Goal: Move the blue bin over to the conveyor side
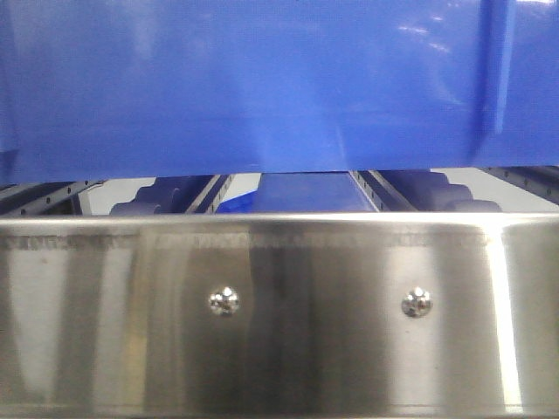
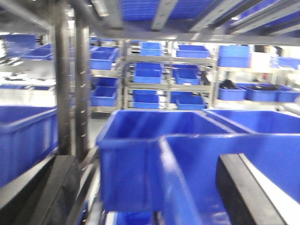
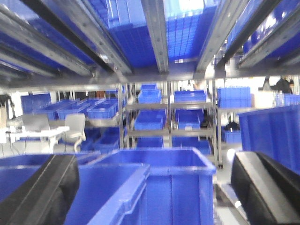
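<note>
One blue bin [image 1: 262,87] above steel rack [image 1: 297,340]

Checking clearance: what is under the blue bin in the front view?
Under the blue bin a narrow gap shows rack rails and dark rollers behind the steel front panel. The bin's wall covers whatever lies farther back.

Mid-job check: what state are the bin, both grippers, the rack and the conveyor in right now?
blue bin: bottom edge above the steel rack front; lifted or resting, cannot tell.
left gripper: open, fingers wide apart, a blue wall between them.
right gripper: open, fingers wide apart.
roller tracks: visible in the gap under the bin.
conveyor: not in view.
</note>
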Robot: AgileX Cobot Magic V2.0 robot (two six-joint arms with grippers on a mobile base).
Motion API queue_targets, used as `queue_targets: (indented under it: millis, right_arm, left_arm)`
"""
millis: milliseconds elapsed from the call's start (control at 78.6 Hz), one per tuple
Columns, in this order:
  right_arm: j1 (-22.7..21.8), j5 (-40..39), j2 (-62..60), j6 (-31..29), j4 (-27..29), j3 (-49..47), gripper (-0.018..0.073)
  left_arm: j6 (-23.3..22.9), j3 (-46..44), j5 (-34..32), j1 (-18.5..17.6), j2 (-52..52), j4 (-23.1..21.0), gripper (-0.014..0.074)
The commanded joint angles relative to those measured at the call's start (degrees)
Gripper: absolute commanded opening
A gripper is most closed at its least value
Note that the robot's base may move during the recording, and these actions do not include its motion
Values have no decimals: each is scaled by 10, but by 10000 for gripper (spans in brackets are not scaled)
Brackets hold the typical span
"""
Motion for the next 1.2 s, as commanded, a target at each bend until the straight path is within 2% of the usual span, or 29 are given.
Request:
queue_targets:
  millis: [0, 115, 216, 382, 585, 700, 814, 929, 1031, 1183]
  right_arm:
    - [0, -13, 30, -2, 1, -18, 559]
    - [1, 62, 74, -2, 1, -83, 559]
    - [21, 153, 130, -2, 1, -167, 559]
    - [55, 314, 239, -2, 1, -308, 559]
    - [62, 474, 359, -2, 1, -458, 559]
    - [62, 584, 418, 0, 1, -534, 559]
    - [62, 670, 475, 6, 1, -596, 559]
    - [62, 670, 512, 19, 1, -625, 559]
    - [62, 670, 537, 29, 1, -627, 559]
    - [62, 670, 564, 29, -8, -626, 559]
  left_arm:
    - [-2, -36, 14, -19, 39, 3, 496]
    - [-2, -113, 100, -45, 112, 3, 496]
    - [-2, -192, 190, -60, 185, 3, 496]
    - [-2, -317, 321, -61, 293, 1, 496]
    - [-1, -454, 446, -61, 408, -14, 496]
    - [18, -506, 458, -56, 462, -19, 496]
    - [33, -520, 458, -41, 500, -47, 496]
    - [44, -520, 458, -14, 530, -73, 496]
    - [46, -520, 458, -2, 552, -71, 496]
    - [46, -520, 458, -2, 579, -53, 496]
